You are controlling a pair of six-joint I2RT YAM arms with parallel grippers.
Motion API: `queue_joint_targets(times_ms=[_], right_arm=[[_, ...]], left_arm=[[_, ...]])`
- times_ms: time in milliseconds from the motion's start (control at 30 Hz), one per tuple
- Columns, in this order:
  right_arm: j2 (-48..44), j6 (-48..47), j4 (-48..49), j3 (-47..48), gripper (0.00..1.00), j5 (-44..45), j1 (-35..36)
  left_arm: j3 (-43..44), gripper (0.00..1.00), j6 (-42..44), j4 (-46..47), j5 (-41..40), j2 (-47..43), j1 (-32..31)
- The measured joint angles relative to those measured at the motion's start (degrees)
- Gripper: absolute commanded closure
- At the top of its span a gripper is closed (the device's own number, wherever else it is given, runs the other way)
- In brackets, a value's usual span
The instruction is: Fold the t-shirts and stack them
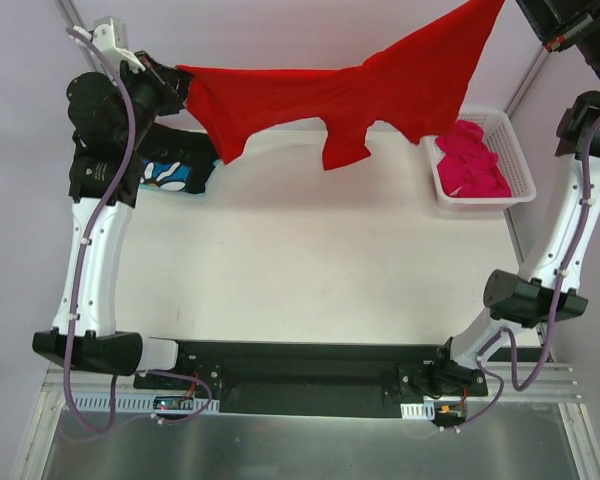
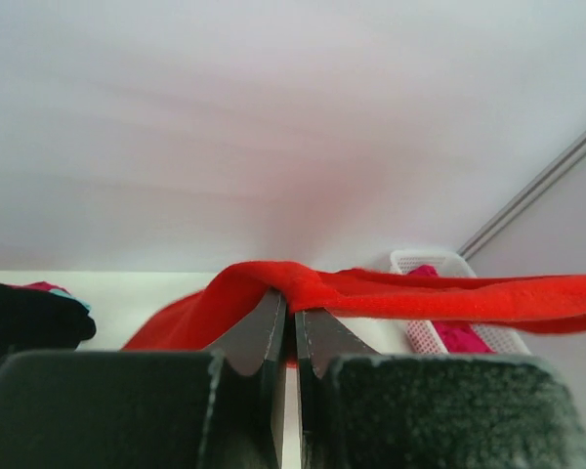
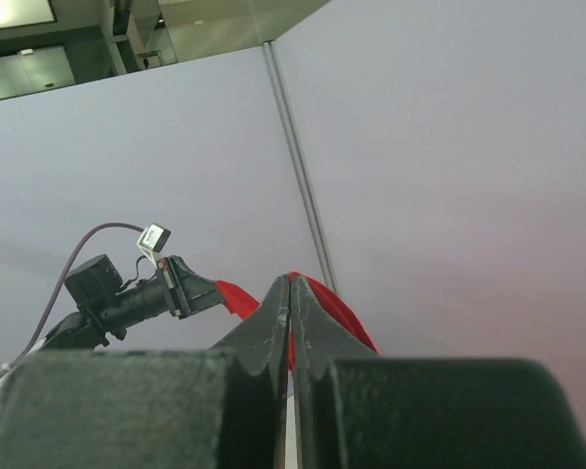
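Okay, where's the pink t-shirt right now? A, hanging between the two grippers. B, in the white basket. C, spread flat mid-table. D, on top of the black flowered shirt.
B: the magenta-pink t-shirt lies bunched inside the white lattice basket at the far right of the table; the red t-shirt is the one held up in the air.

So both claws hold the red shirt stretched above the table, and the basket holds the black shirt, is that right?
Not quite: the basket holds the pink shirt, as the top view shows; the black one lies at the left.
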Motion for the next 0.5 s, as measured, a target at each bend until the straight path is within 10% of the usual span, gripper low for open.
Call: queue_joint_targets(times_ms=[500], right_arm=[[-21.0, 13.9, 17.6, -43.9, 0.99, -8.3, 0.8]], left_arm=[[-31.3, 1.00, -3.0, 2.2, 1.0, -19.8, 0.0]])
